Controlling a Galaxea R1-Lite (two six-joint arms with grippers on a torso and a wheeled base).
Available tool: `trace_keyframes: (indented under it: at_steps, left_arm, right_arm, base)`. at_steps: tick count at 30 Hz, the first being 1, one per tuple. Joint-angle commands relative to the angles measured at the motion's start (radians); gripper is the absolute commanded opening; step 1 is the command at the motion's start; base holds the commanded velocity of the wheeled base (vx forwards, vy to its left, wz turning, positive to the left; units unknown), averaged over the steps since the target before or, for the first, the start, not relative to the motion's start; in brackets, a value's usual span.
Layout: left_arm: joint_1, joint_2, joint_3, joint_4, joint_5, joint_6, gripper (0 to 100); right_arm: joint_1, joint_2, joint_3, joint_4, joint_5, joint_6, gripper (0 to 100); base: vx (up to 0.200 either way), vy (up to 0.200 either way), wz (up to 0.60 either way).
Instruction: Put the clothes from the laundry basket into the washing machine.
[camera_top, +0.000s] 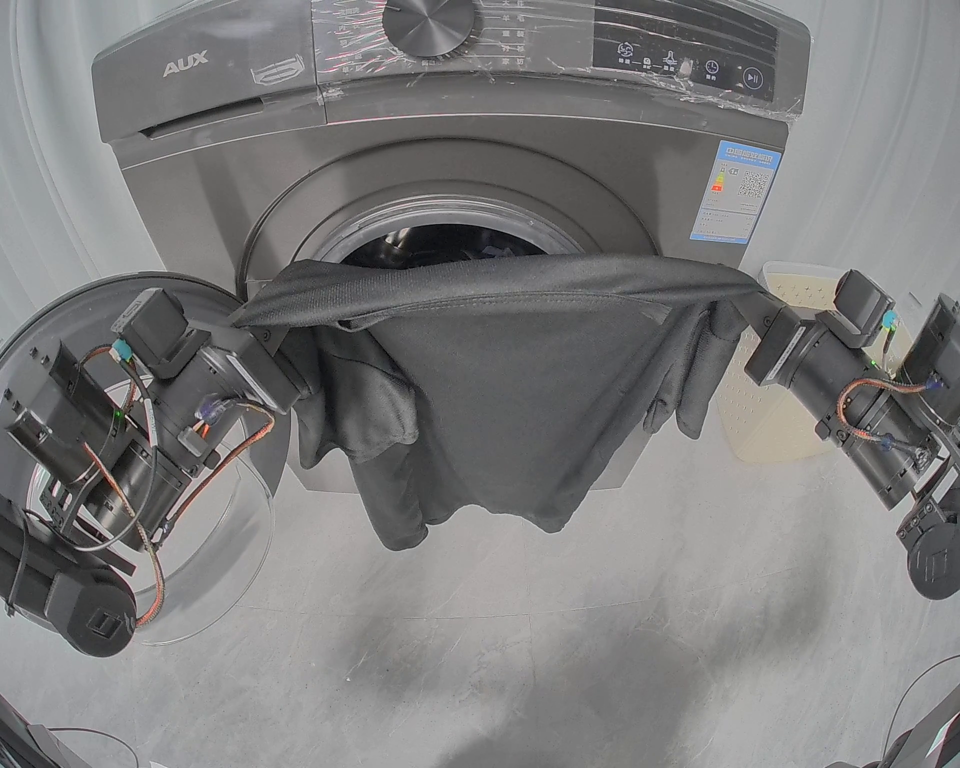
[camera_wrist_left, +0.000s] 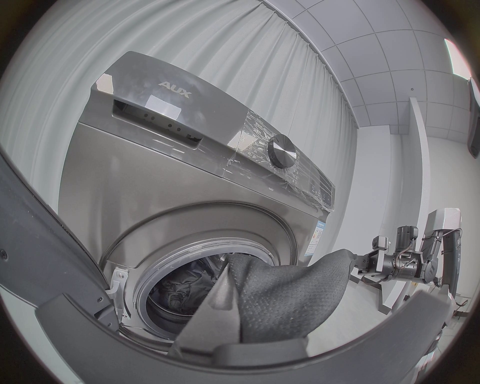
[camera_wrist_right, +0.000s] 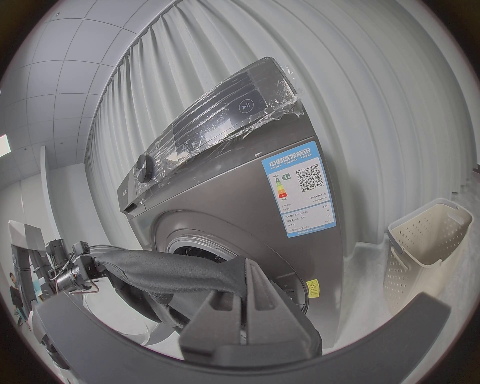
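Out front of the washer (camera_top: 430, 170), door (camera_top: 75, 300) swung wide to robot's left, drum mouth (camera_top: 450, 245) open, w/ some dark laundry (camera_wrist_left: 182, 295) already inside. Dark shirt (camera_top: 500, 400) hangs strung betw. both hands: top edge pulled taut straight across the mouth, body + sleeves drooping over the lower front panel, clear of the floor. L hand (camera_top: 285, 345) is clamped tight on the shirt's left end; its wrist view shows cloth bunched against the finger (camera_wrist_left: 222, 300). R hand (camera_wrist_right: 246, 295) is pinched closed on the other end, just right of the mouth. Cream basket (camera_top: 795, 285) sits on the floor beside the washer, behind the R arm; can't see its bottom, so can't say what's left in it. Step in hand, as I read it: feeding the shirt in. Shirt as held looks wider than the opening, so pushing fwd as-is would prob. fold it against the rim. Better: bring hands closer to slacken the edge, lead w/ one hand through the mouth, other following, raise enough that the hanging body clears the lower lip. Let go only once deep past the seal. Risk: sleeves trailing outside or snagging on the rim.
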Motion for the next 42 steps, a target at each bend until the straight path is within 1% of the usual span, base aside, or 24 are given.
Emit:
trace_keyframes:
  at_steps: [1,3,4,9,10,11,13,15,18,19,20,22,24,26,27,28,31,32,35,39,40,42]
  left_arm:
    - [-0.013,-0.014,0.005,0.002,-0.002,0.000,0]
    - [-0.036,-0.013,0.005,0.004,-0.002,0.001,0]
    - [-0.065,-0.005,0.010,0.004,-0.003,0.003,0]
    - [-0.191,0.024,0.028,0.001,-0.028,0.004,0]
    - [-0.191,0.024,0.028,0.001,-0.028,0.004,0]
    - [-0.223,0.029,0.019,0.001,-0.042,0.007,0]
    - [-0.226,0.030,0.005,0.002,-0.063,0.006,0]
    - [-0.222,0.026,0.003,0.002,-0.080,0.004,0]
    - [-0.217,0.024,-0.009,-0.001,-0.083,0.004,0]
    - [-0.217,0.023,-0.017,-0.001,-0.083,0.003,0]
    - [-0.217,0.021,-0.023,-0.001,-0.082,0.003,0]
    - [-0.219,0.018,-0.030,-0.003,-0.079,0.001,0]
    - [-0.220,0.018,-0.030,-0.007,-0.079,0.003,0]
    - [-0.225,0.010,-0.030,-0.010,-0.083,0.003,0]
    - [-0.225,0.010,-0.030,-0.010,-0.083,0.003,0]
    - [-0.226,0.004,-0.029,-0.010,-0.083,0.003,0]
    - [-0.225,0.000,-0.026,-0.010,-0.083,0.003,0]
    - [-0.225,0.000,-0.029,-0.010,-0.083,0.003,0]
    - [-0.226,-0.010,-0.029,-0.010,-0.085,0.001,0]
    - [-0.229,-0.020,-0.021,-0.009,-0.086,0.001,0]
    - [-0.234,-0.020,-0.020,-0.009,-0.088,0.001,0]
    - [-0.240,-0.020,-0.017,-0.010,-0.091,0.000,0]
  right_arm:
    - [0.006,-0.009,0.007,0.000,-0.001,0.000,0]
    - [0.011,-0.008,0.012,0.002,0.000,0.003,0]
    - [0.018,-0.003,0.022,0.002,0.002,0.003,0]
    - [0.098,0.017,0.079,0.000,0.005,0.005,0]
    - [0.098,0.017,0.079,0.000,0.005,0.005,0]
    - [0.127,0.026,0.088,0.000,0.007,0.011,0]
    - [0.139,0.046,0.094,0.000,0.016,0.017,0]
    - [0.166,0.075,0.122,-0.002,0.017,0.019,0]
    - [0.212,0.112,0.168,0.000,0.020,0.020,0]
    - [0.225,0.124,0.186,0.000,0.022,0.017,100]
    - [0.245,0.146,0.216,-0.002,0.020,0.014,100]
    - [0.271,0.186,0.243,-0.002,0.017,0.010,100]
    - [0.281,0.216,0.248,-0.006,0.014,0.010,100]
    - [0.278,0.275,0.245,-0.052,0.011,0.006,100]
    - [0.278,0.275,0.245,-0.052,0.011,0.006,100]
    - [0.274,0.318,0.232,-0.104,0.011,0.000,100]
    - [0.282,0.379,0.229,-0.167,0.013,-0.020,100]
    - [0.291,0.408,0.242,-0.189,0.013,-0.027,100]
    - [0.331,0.451,0.274,-0.221,0.004,-0.029,100]
    - [0.319,0.466,0.249,-0.224,0.004,-0.033,100]
    - [0.308,0.473,0.214,-0.224,0.004,-0.033,100]
    - [0.284,0.493,0.179,-0.224,0.004,-0.036,100]
  base:
    - [0.000,0.000,0.00]
    - [0.000,0.000,0.00]
    - [0.000,0.000,0.00]
    - [0.000,0.000,0.00]
    - [0.000,0.000,0.00]
    - [0.000,0.000,0.00]
    - [0.000,0.000,0.00]
    - [0.000,0.000,0.00]
    - [0.000,0.000,0.00]
    - [0.000,0.000,0.00]
    - [0.000,0.000,0.00]
    - [0.000,0.000,0.00]
    - [0.000,0.000,0.00]
    - [0.000,0.000,0.00]
    - [0.000,0.000,0.00]
    - [0.000,0.000,0.00]
    - [0.000,0.000,0.00]
    - [0.000,0.000,0.00]
    - [0.000,0.000,0.00]
    - [0.000,0.000,0.00]
    - [0.000,0.000,0.00]
    - [0.000,0.000,0.00]
